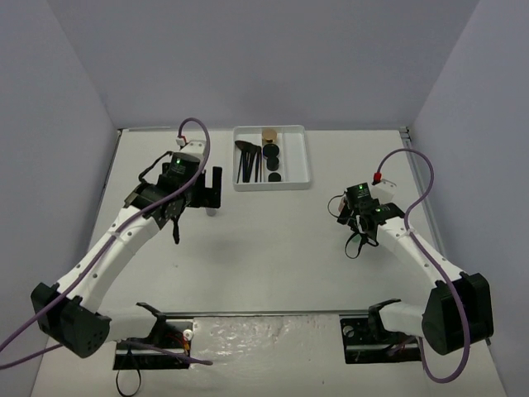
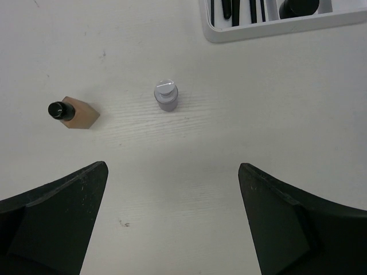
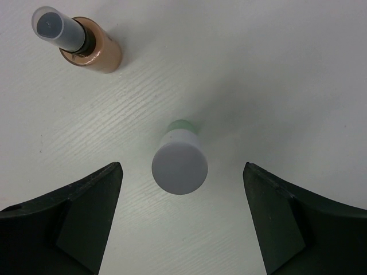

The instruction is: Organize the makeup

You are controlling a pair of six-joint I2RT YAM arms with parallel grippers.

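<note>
Makeup nearest a grasp is one pale green bottle (image 3: 179,163), upright on the bench (image 1: 273,248) under the right end effector (image 3: 182,167), whose jaws stand open either side without touching; one tan bottle (image 3: 94,51) stands beyond, leftward. The left end effector (image 2: 172,167), open, faces one white bottle (image 2: 166,95) ahead and one black-capped bottle (image 2: 77,113) off left. Farthest, the tray (image 1: 307,157) holds three compacts (image 1: 274,164), one gold jar (image 1: 269,133), several brushes (image 1: 246,161).
</note>
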